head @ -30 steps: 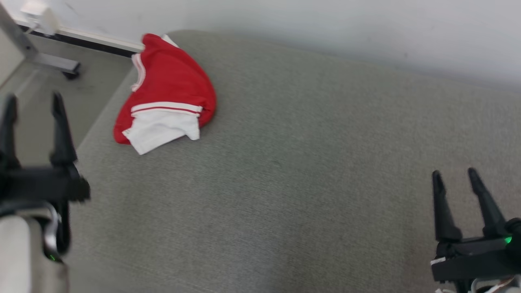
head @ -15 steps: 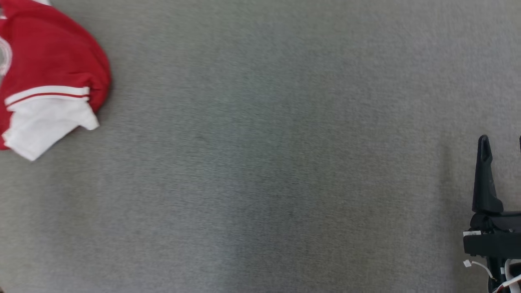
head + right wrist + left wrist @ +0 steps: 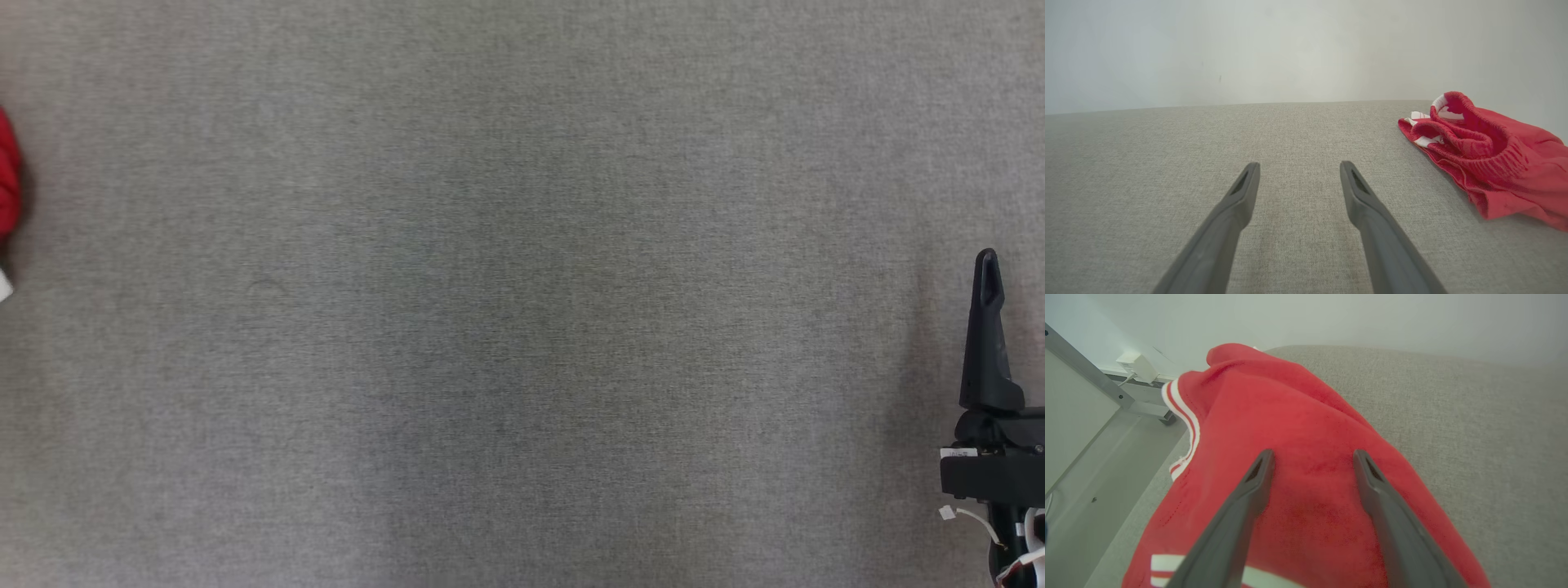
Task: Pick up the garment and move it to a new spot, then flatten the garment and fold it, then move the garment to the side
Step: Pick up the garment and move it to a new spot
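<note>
The garment (image 3: pixel 1298 416) is red with white striped trim and lies crumpled near the left end of the grey padded surface (image 3: pixel 522 327). In the left wrist view my left gripper (image 3: pixel 1312 455) hangs open just above it, one finger to each side of a red fold and nothing between them. The head view catches a red sliver of the garment (image 3: pixel 6 188) at its left edge. My right gripper (image 3: pixel 1299 165) is open over bare grey fabric; the head view shows one finger of the right gripper (image 3: pixel 1016 269) at the right edge.
A red piece with a ribbed waistband (image 3: pixel 1494 163) lies to the right in the right wrist view; I cannot tell whether it is the same garment. Left of the surface edge are the floor (image 3: pixel 1081 506), a metal leg (image 3: pixel 1086 367) and a white adapter (image 3: pixel 1137 365). A pale wall (image 3: pixel 1290 49) stands behind.
The head camera has swung right and down, so the garment has slid to the picture's left edge and the left gripper has left it. The right gripper stays at the lower right.
</note>
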You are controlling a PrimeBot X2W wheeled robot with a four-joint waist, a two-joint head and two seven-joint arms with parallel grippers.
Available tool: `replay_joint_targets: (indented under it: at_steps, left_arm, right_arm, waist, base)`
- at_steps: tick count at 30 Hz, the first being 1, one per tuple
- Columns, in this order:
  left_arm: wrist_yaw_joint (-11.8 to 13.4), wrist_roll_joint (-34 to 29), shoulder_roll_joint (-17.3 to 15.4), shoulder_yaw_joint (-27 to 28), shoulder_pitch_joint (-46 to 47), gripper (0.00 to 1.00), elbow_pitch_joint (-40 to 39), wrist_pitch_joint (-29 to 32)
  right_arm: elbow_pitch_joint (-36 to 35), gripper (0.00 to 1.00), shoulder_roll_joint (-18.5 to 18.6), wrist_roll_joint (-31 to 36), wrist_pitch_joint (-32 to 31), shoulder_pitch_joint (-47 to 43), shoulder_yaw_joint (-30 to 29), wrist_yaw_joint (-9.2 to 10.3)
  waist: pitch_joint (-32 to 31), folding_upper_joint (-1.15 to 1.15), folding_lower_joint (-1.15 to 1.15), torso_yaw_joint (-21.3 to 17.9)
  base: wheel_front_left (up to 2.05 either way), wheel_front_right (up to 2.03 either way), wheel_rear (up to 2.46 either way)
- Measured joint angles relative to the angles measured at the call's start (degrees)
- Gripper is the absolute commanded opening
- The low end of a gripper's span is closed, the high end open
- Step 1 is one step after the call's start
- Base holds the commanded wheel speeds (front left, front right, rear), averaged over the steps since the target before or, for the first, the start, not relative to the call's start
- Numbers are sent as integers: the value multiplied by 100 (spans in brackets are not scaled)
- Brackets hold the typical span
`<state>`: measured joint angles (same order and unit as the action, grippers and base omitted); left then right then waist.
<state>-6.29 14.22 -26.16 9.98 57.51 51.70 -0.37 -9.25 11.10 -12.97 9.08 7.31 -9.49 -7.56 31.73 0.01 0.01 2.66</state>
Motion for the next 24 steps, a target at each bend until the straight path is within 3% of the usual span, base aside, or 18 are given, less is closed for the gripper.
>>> replay_joint_targets:
  at_steps: [10, 12, 13, 24]
  left_arm:
    - [-104, 282, -113, -224, 481, 100, 1082, 1127]
    - [-104, 356, -108, -236, 528, 13, 1200, 1191]
    - [-105, 354, -107, -271, 539, 0, 1224, 1194]
    - [-88, 143, -269, -547, 610, 0, 1045, -324]
  right_arm:
    - [-163, 100, 142, 48, -136, 116, 53, 1]
    - [-164, 100, 141, 49, -149, 137, 102, 0]
    - [-154, 100, 138, 51, -149, 157, 131, 0]
    - [198, 100, -15, 29, 37, 146, 258, 1]
  waist:
    - [98, -1, -2, -84]
    - [85, -1, -2, -85]
    - [75, -1, -2, -88]
    - [-301, -1, -1, -94]
  base:
    - [0, 0, 0]
    - [0, 0, 0]
    - [0, 0, 0]
    - [0, 0, 0]
